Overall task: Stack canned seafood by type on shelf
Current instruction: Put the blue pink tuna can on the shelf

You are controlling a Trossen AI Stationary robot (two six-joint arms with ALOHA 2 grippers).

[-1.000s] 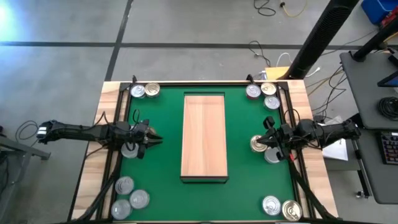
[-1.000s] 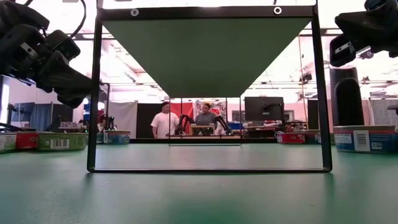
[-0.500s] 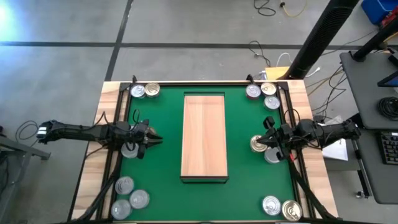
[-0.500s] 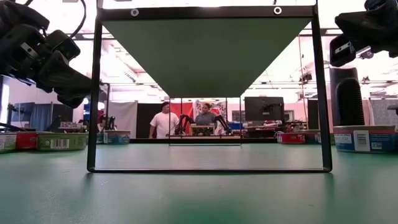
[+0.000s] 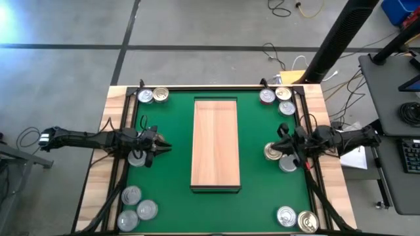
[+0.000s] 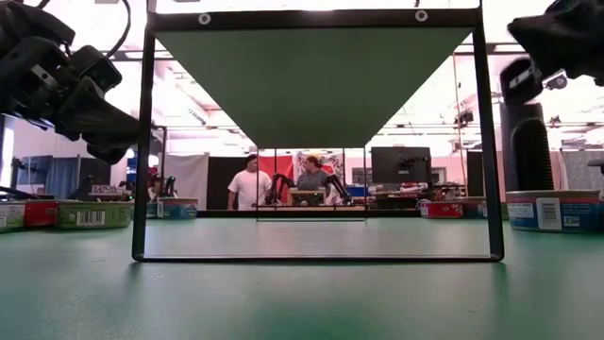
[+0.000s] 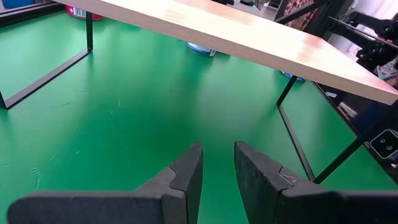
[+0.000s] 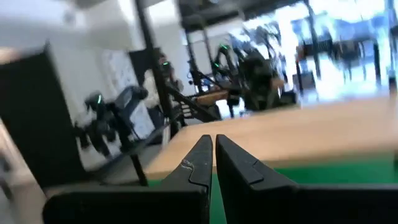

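**Both arms empty at the table's sides, shelf bare**

The long light-wood shelf board with a dark rim [image 5: 215, 143] stands on thin dark legs in the middle of the green table mat [image 5: 170, 196], and nothing rests on it, so by my judgement the stacking has not started. The short round metal tins with pull-tab lids sit in groups around the mat's edges, probably so that each arm has its own supply within reach: two at the far left corner [image 5: 152, 96], three silver-topped ones at the near left corner [image 5: 138, 210], three at the far right corner [image 5: 279, 99], and a silver and a gold one at the near right corner [image 5: 296, 219].

The left gripper [image 5: 164, 145] hangs over the mat between the left edge and the shelf, beside a silver tin [image 5: 136, 157] that lies partly under the arm. In the left wrist view its fingers [image 7: 186, 177] stand a narrow gap apart with only green mat between them, grasping nothing.

The right gripper [image 5: 281, 143] sits at the right edge, above a gold-topped tin [image 5: 272, 153] and next to a silver one [image 5: 287, 164]. Its fingers [image 8: 200, 163] are pressed together and empty, pointing level towards the shelf. It would have to open before any tin could be picked.
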